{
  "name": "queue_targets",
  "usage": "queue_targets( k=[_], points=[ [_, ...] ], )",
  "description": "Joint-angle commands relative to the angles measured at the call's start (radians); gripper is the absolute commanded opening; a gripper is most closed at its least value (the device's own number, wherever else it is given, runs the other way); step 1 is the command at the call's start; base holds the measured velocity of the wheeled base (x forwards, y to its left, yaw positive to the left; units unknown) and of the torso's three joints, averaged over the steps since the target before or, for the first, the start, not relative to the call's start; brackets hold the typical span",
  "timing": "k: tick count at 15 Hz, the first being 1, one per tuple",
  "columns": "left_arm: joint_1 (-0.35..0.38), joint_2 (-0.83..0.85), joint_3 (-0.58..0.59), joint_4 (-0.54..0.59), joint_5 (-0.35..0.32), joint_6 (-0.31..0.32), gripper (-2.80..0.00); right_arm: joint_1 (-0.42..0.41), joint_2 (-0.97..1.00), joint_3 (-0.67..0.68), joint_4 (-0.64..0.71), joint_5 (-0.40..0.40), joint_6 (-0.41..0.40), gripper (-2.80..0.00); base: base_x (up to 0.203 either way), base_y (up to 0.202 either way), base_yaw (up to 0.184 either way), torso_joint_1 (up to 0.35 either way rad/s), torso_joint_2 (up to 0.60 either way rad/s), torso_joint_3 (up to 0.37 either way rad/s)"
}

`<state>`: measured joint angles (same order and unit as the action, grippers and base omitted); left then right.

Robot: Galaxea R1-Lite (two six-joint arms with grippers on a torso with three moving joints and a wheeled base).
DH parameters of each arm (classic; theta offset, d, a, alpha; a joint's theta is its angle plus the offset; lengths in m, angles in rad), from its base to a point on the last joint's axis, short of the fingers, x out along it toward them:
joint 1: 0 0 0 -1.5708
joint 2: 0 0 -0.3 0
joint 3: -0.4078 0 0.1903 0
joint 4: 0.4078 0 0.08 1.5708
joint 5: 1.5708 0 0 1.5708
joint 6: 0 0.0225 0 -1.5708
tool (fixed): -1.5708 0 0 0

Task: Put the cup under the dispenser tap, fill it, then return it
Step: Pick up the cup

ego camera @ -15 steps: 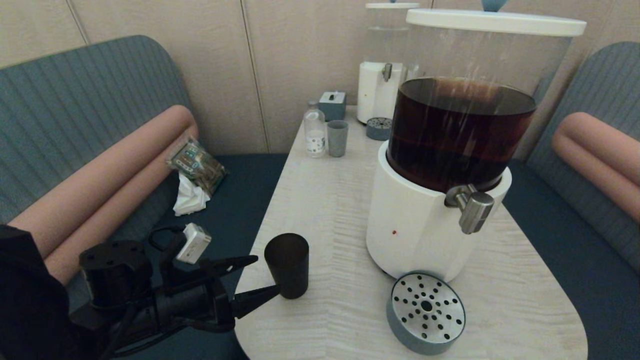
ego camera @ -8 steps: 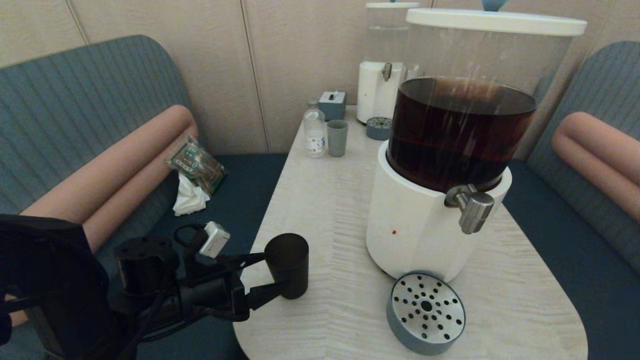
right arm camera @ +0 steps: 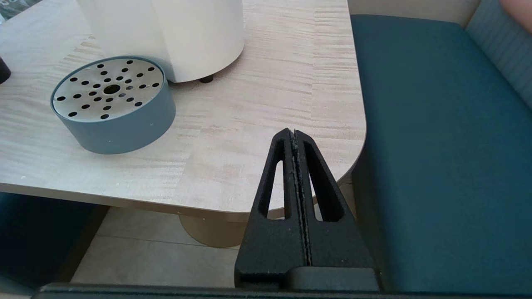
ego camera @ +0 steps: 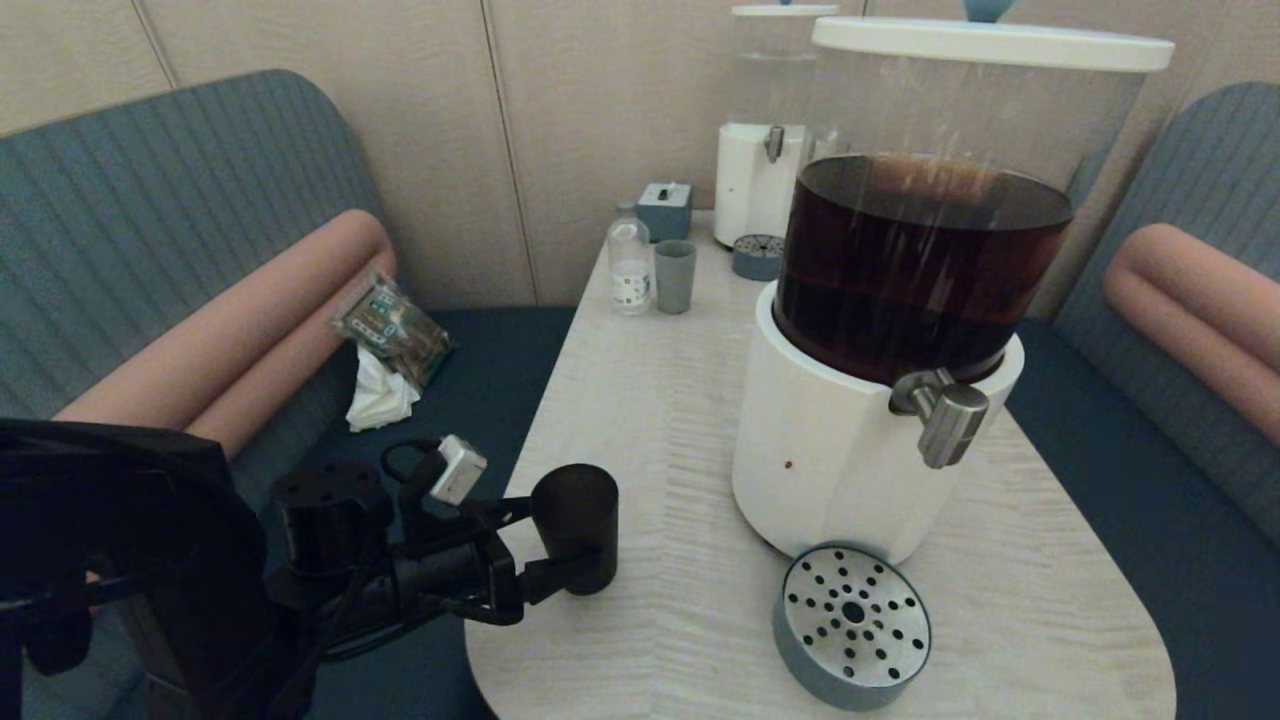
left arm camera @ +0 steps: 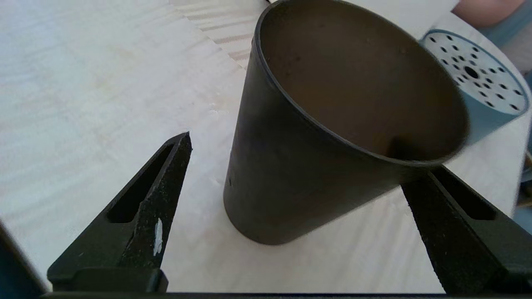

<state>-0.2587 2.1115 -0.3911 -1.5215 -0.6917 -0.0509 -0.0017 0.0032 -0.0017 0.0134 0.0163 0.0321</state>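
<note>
since a moment ago the left gripper (ego camera: 558, 545) has slid in from the table's left edge, and its spread fingers now sit on either side of the cup (ego camera: 575, 528), where before only their tips reached it. the cup itself has not shifted: it stands upright on the pale wooden table (ego camera: 660, 420), near the left edge, well left of the drip tray (ego camera: 852, 625).

from the head view the fingers look close to the cup's wall, but you cannot tell whether they touch. the left wrist view settles one side: there is clear tabletop between one finger (left arm camera: 153, 203) and the cup (left arm camera: 291, 166), while the other finger (left arm camera: 453, 224) is partly hidden behind the cup's rim, so contact on that side cannot be judged. that view also looks into the cup, and no liquid shows in it.

the dispenser tap (ego camera: 940, 412) juts from the big dispenser (ego camera: 850, 440) of dark liquid, above the table just behind the drip tray, with nothing under it.

the right gripper (right arm camera: 296, 139) shows only in its own wrist view, fingers pressed together on nothing, hanging off the table's near corner beside the blue seat (right arm camera: 436, 137).
</note>
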Motion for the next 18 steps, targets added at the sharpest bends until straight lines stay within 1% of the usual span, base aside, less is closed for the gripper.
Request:
queue_targets(
  k=[1, 4, 9, 18],
  points=[
    [-0.005, 0.032, -0.032, -0.009, 0.004, 0.000, 0.00, 0.000, 0.000, 0.000, 0.000, 0.001, 0.001, -2.80, 0.000, 0.000, 0.000, 0.000, 0.00, 0.000],
    [-0.010, 0.050, -0.053, -0.009, 0.032, -0.001, 0.00, 0.000, 0.000, 0.000, 0.000, 0.001, 0.002, -2.80, 0.000, 0.000, 0.000, 0.000, 0.00, 0.000],
    [-0.017, 0.050, -0.063, -0.009, 0.058, -0.001, 0.00, 0.000, 0.000, 0.000, 0.002, -0.001, 0.000, -2.80, 0.000, 0.000, 0.000, 0.000, 0.00, 0.000],
    [-0.022, 0.061, -0.068, -0.009, 0.061, 0.005, 0.00, 0.000, 0.000, 0.000, 0.002, 0.001, 0.000, -2.80, 0.000, 0.000, 0.000, 0.000, 0.00, 0.000]
  ],
)
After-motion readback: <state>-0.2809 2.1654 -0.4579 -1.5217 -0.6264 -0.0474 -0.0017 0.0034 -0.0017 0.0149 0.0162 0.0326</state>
